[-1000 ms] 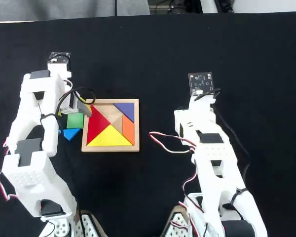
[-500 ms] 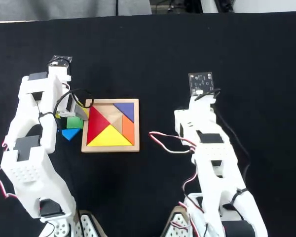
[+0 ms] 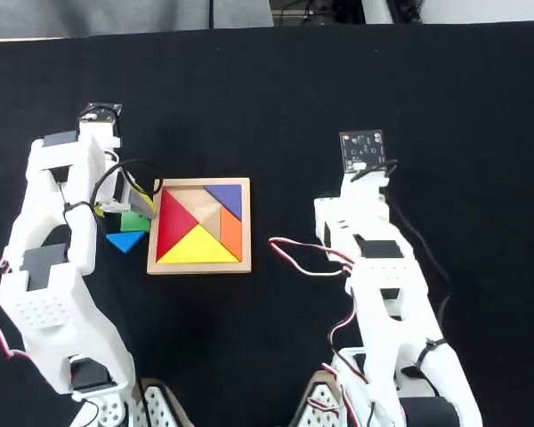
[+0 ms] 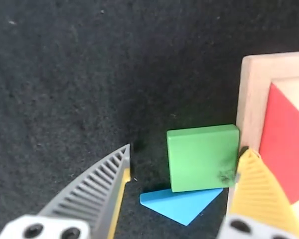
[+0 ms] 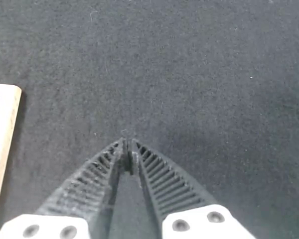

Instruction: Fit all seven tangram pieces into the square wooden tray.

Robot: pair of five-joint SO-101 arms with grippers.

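Left of the square wooden tray (image 3: 198,269) lie two loose pieces: a green square (image 4: 203,157) against its rim and a blue triangle (image 4: 182,204) touching that square. Five flat pieces sit inside the tray: a red triangle (image 3: 173,227), a yellow triangle (image 3: 198,247), an orange piece (image 3: 232,233), a purple piece (image 3: 227,199) and a small plain-wood triangle. The left gripper (image 4: 188,149) hangs with its fingers spread either side of the green square. The right gripper (image 5: 127,144), fingers pressed together, hovers over the black cloth (image 5: 189,74).

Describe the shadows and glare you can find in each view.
Left wrist view: a dark shadow on the cloth beside the green square, on its side away from the tray. Right wrist view: a soft darker patch ahead of the shut pincer. High view: even light, no glare on the tray.
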